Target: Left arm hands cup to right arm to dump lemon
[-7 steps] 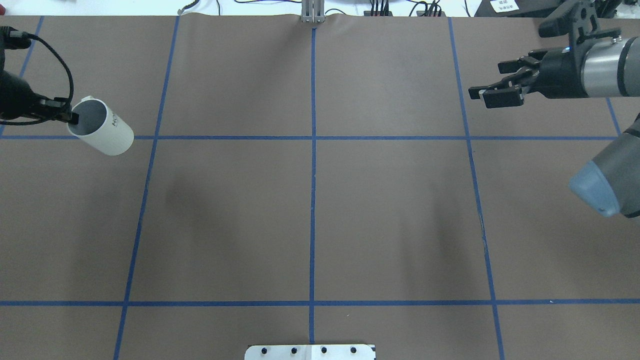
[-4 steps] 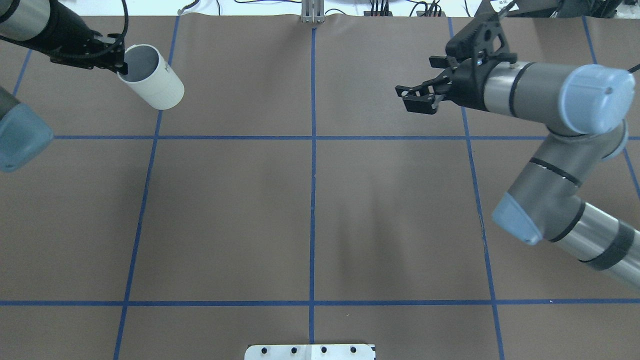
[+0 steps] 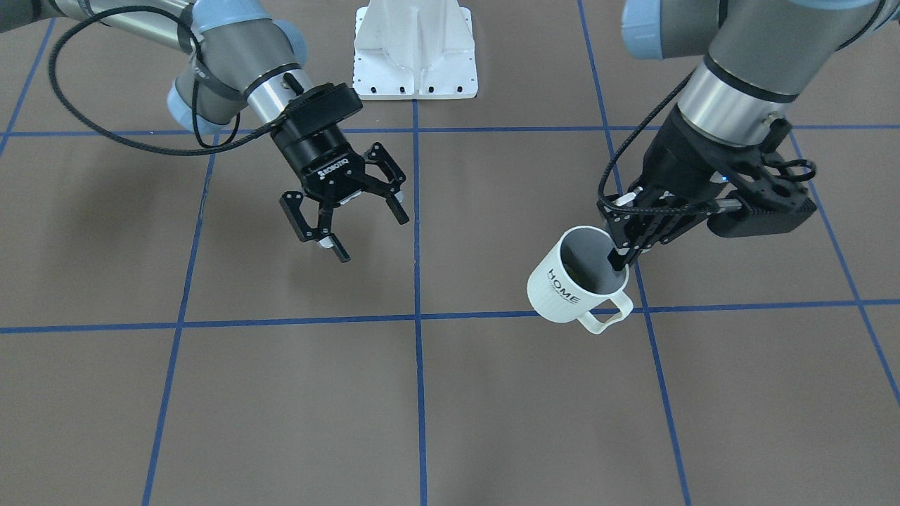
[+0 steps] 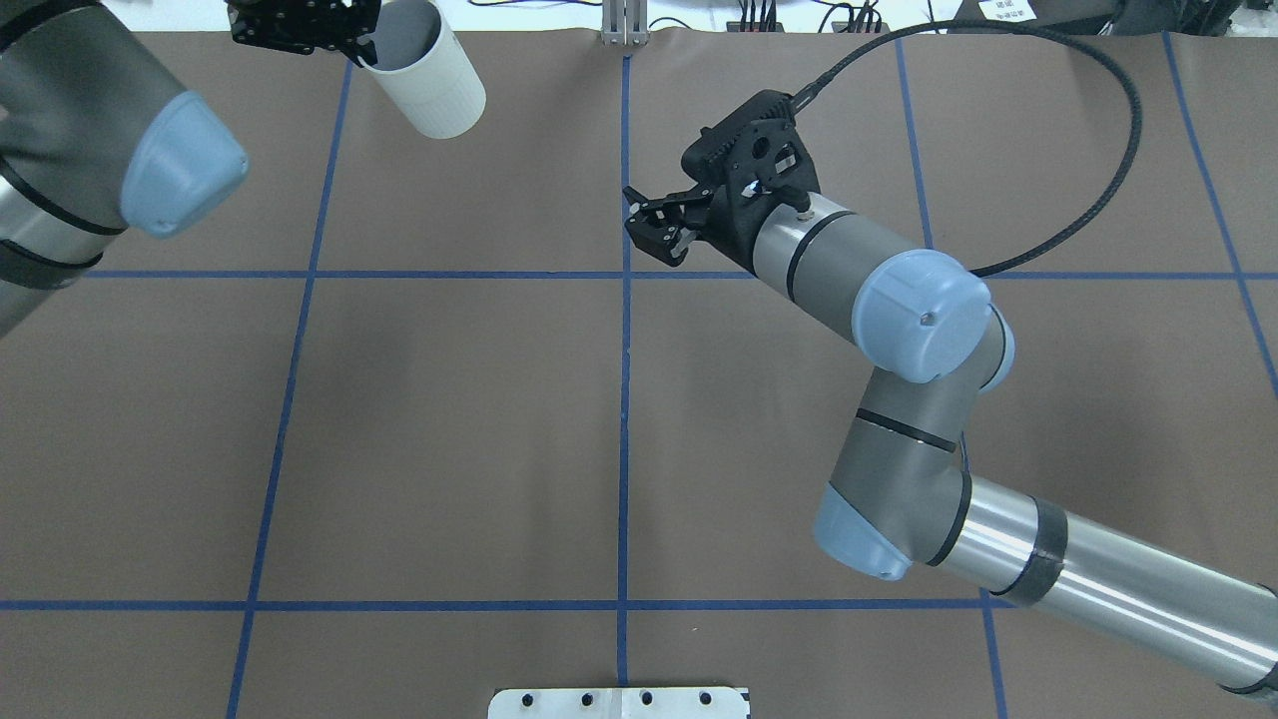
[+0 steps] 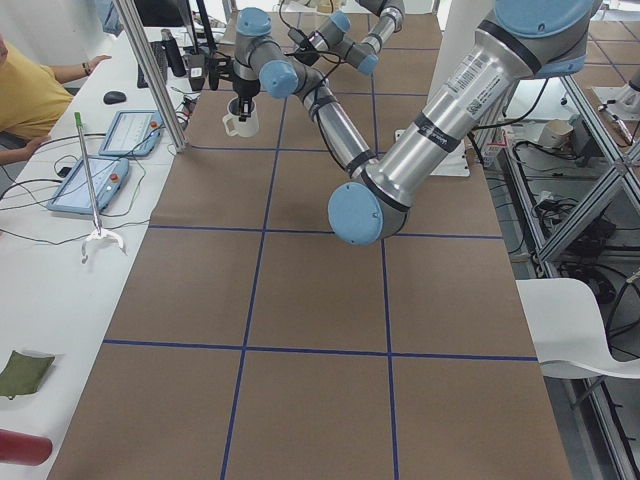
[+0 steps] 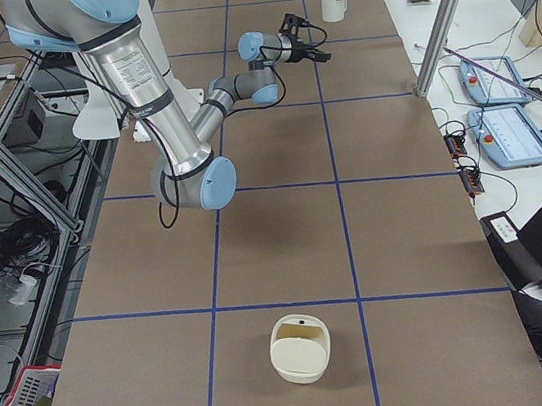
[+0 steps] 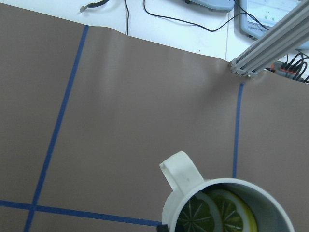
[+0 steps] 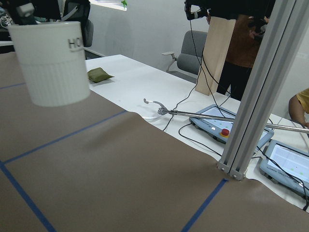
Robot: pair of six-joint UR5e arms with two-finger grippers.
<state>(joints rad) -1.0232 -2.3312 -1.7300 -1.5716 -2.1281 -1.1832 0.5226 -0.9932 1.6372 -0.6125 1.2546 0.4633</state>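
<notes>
The cream-white cup point(image 3: 562, 288), lettered "HOME", hangs tilted above the table, handle toward the front. My left gripper point(image 3: 619, 261) is shut on its rim, one finger inside. In the overhead view the cup point(image 4: 434, 85) is at the far left-centre edge under the left gripper point(image 4: 351, 45). Lemon point(image 7: 212, 218) slices lie inside the cup point(image 7: 179, 175) in the left wrist view. My right gripper point(image 3: 371, 237) stands open and empty near the table's middle, apart from the cup; from above the right gripper point(image 4: 654, 228) points toward it. The right wrist view shows the cup point(image 8: 53, 63) ahead at upper left.
A white mounting plate point(image 3: 415, 56) sits at the robot's side of the table. A cream container point(image 6: 300, 348) stands on the table near the right end. An aluminium post point(image 8: 256, 96), tablets, cables and a person point(image 5: 25, 85) are beyond the far edge.
The left arm has carried the cup rightward and farther back along the table's far edge. The right arm has swung left toward the centre, its gripper still open.
</notes>
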